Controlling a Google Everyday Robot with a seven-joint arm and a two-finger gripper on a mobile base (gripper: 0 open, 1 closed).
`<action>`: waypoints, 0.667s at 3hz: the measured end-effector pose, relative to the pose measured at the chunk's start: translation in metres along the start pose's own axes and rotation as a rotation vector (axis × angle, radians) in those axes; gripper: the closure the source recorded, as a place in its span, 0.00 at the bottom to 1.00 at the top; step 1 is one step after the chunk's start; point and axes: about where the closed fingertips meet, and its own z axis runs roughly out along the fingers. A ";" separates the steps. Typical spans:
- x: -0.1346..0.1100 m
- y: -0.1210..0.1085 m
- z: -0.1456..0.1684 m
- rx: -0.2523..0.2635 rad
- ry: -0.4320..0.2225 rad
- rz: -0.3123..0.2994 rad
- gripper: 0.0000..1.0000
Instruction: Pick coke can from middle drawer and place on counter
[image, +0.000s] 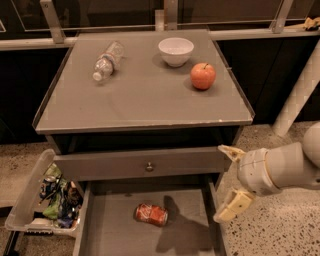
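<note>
The coke can (151, 214) lies on its side on the bare grey floor of the open middle drawer (112, 227), near the drawer's middle. The counter (145, 92) is the flat grey cabinet top above it. My gripper (229, 183) hangs at the right, just past the drawer's right wall and above floor level, to the right of the can and apart from it. Its two cream fingers are spread wide, one upper (229, 151) and one lower (232, 206), with nothing between them.
On the counter stand a white bowl (176, 51), a red-orange apple (203, 76) and a clear plastic bottle (107, 60) lying on its side. A drawer front with a round knob (148, 166) sits above the open drawer. A clear bin of colourful packets (47, 197) hangs at the left.
</note>
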 end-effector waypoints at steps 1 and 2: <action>0.016 -0.005 0.055 0.003 -0.105 0.077 0.00; 0.016 -0.005 0.054 0.002 -0.105 0.076 0.00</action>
